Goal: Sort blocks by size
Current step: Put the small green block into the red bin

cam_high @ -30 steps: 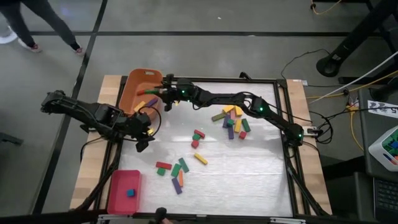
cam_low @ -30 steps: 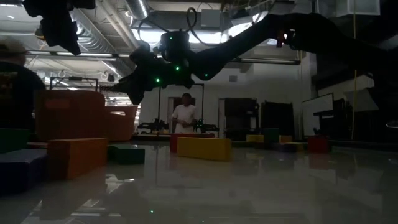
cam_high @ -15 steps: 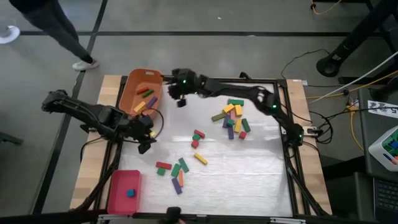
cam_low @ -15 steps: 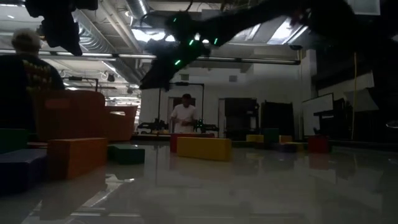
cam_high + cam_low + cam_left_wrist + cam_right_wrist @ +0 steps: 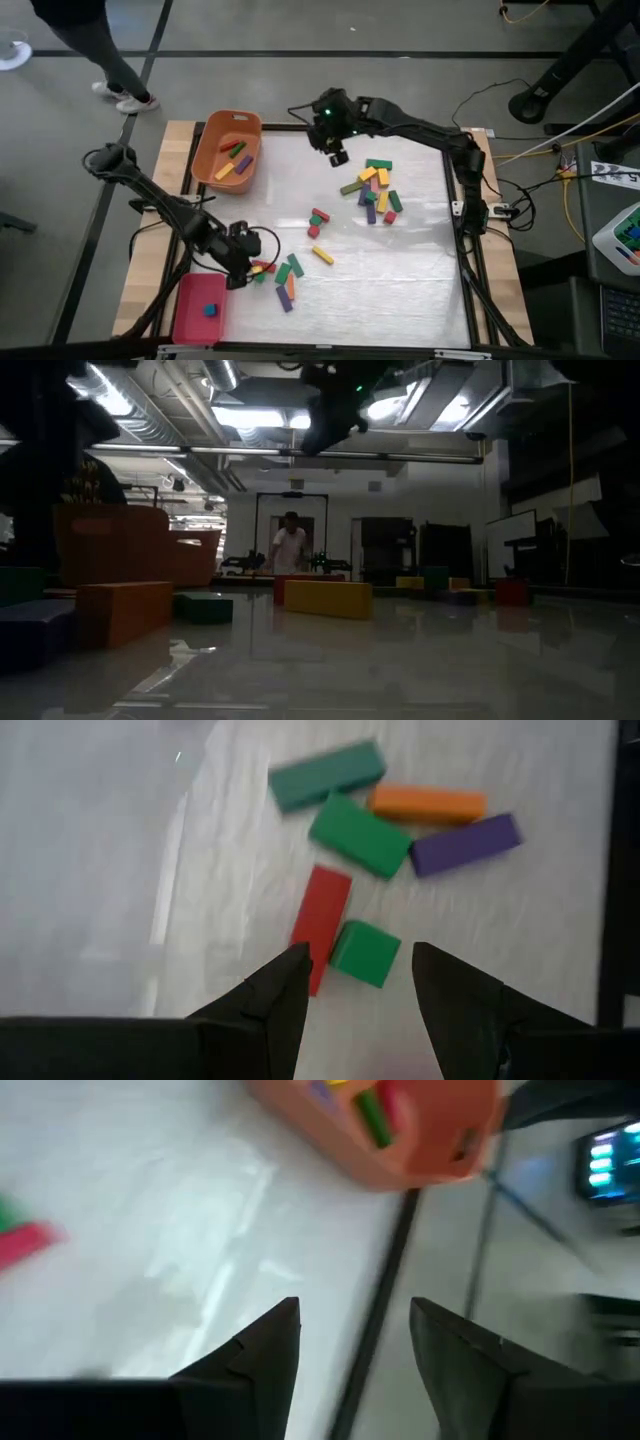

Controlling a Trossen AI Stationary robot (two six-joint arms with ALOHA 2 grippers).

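My left gripper point(image 5: 243, 270) is open, low over the table's near left. Its fingertips stand on either side of a green cube point(image 5: 365, 952) and just short of it, with a red bar point(image 5: 322, 925) beside it. Beyond these lie two green bars point(image 5: 358, 835), an orange bar point(image 5: 427, 804) and a purple bar point(image 5: 465, 845). My right gripper point(image 5: 336, 152) is open and empty, high over the table's far middle point(image 5: 330, 420). A pile of mixed blocks point(image 5: 376, 190) lies at the far right. The orange tub point(image 5: 228, 150) holds several bars.
A flat red tray point(image 5: 200, 308) with one blue cube sits at the near left corner. A red and a green block point(image 5: 318, 220) and a yellow bar point(image 5: 322, 255) lie mid-table. A black frame point(image 5: 458, 200) rims the table. A person walks past the far left corner.
My left gripper has gone from beside the orange tub toward the table's near edge, down to the blocks at the near left. My right gripper has gone from over the tub toward the table's right and has risen.
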